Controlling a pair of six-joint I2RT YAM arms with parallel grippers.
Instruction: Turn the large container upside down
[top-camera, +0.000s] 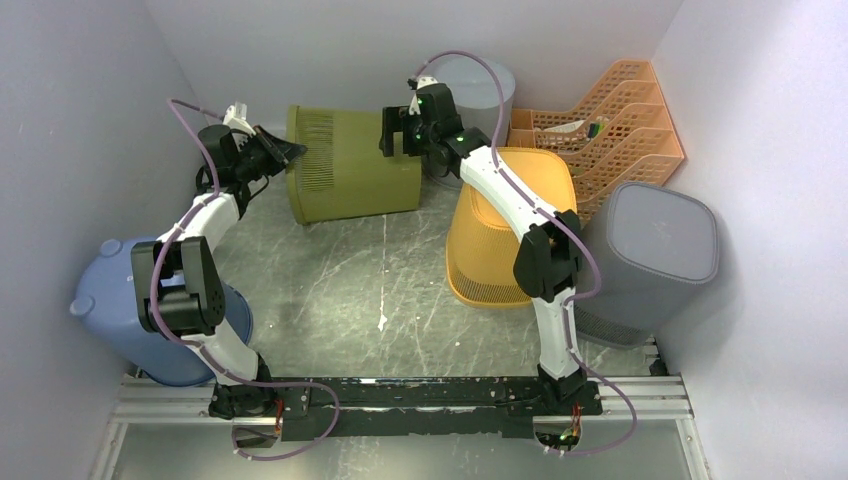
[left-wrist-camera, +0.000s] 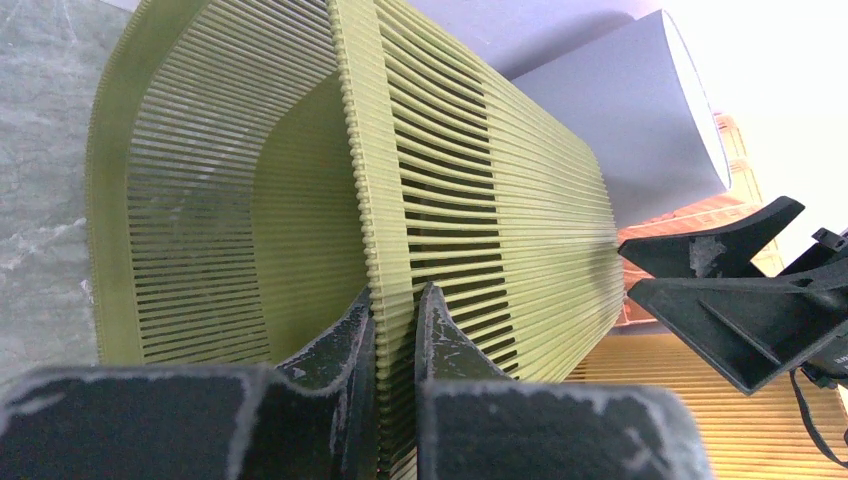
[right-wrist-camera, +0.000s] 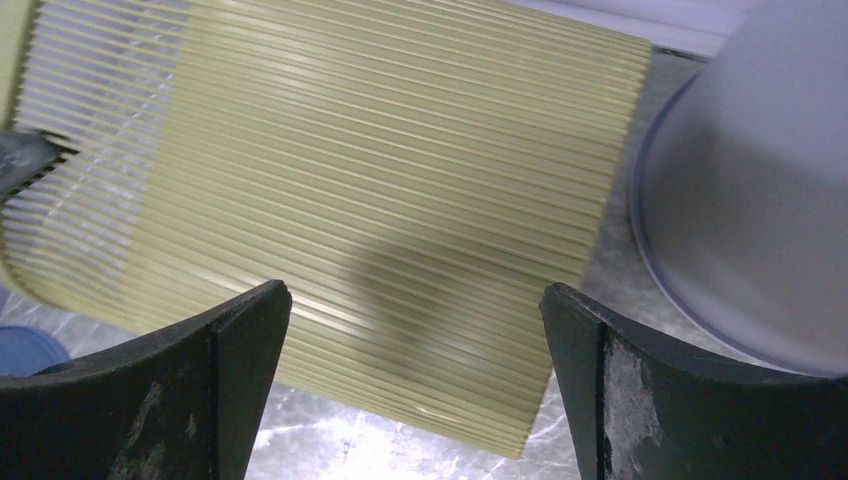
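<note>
Counter (top-camera: 360, 300) carrying green bin (top-camera: 350, 165). Green bin lying on its side, far middle, open mouth facing left. Left gripper (left-wrist-camera: 395, 300) pinching bin's rim, jaws squeezing it tight. Right gripper (right-wrist-camera: 415, 300) hanging wide open at bin's right end, beside grey tub (right-wrist-camera: 750, 200); cannot tell if touching.

The large slatted bin (top-camera: 350, 165) lies on its side at the back of the bench (top-camera: 340, 290), left of centre, mouth to the left. The left gripper (top-camera: 290, 152) is at that mouth, jaws closed on the rim. The right gripper (top-camera: 393, 135) hangs at the bin's right end, jaws apart. Behind that end stands a round bin (top-camera: 485, 85), with a file rack (top-camera: 610, 120) to its right. A slatted basket (top-camera: 510, 230) lies right of centre, a square bin (top-camera: 655, 255) just beside it on the right. A tub (top-camera: 120, 310) sits near left.
</note>
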